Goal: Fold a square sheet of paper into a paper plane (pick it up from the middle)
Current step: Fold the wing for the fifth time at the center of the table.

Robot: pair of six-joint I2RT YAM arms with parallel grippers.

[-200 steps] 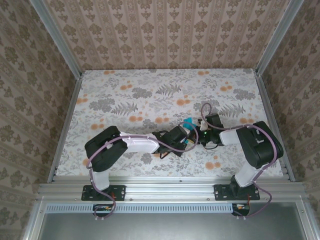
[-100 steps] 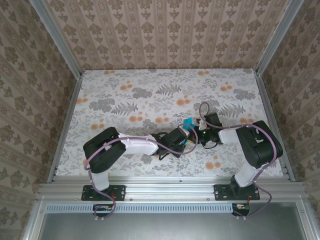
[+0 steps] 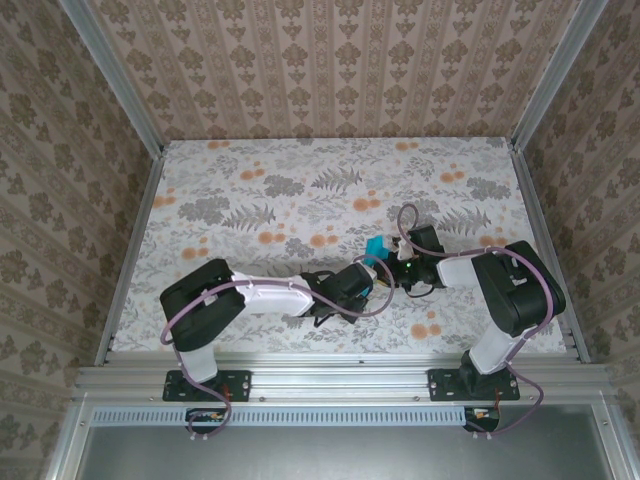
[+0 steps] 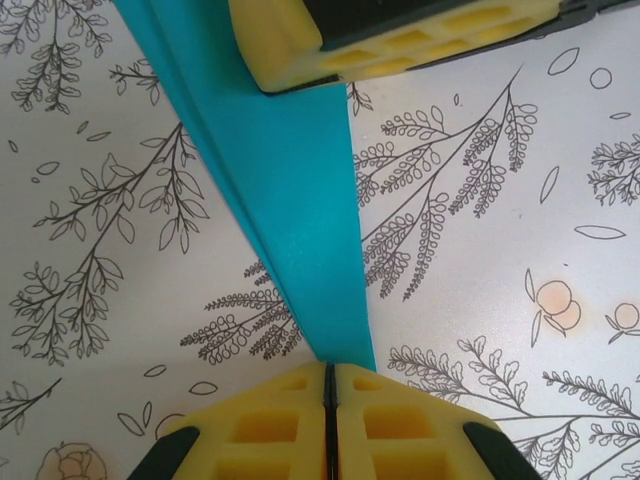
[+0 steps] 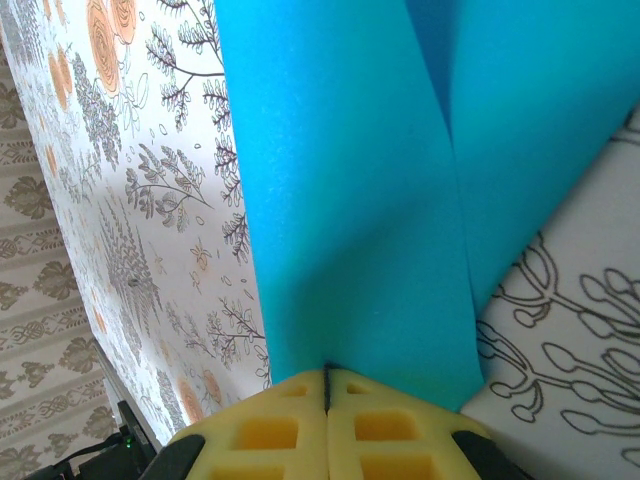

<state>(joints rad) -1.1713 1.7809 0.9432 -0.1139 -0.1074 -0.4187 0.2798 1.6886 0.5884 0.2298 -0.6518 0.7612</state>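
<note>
Overhead, teal paper point(image 3: 376, 245) barely visible.

Teal paper point(image 4: 290, 200) (floral tbl point(image 4: 500, 320))

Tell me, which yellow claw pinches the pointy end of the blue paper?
The left gripper pinches the narrow tip of the folded teal-blue paper; the right gripper clamps the wide part.

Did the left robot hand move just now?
Yes, slightly. The left gripper, pinching the teal-blue folded paper, slid back toward the silver rail at the table's near edge.
</note>
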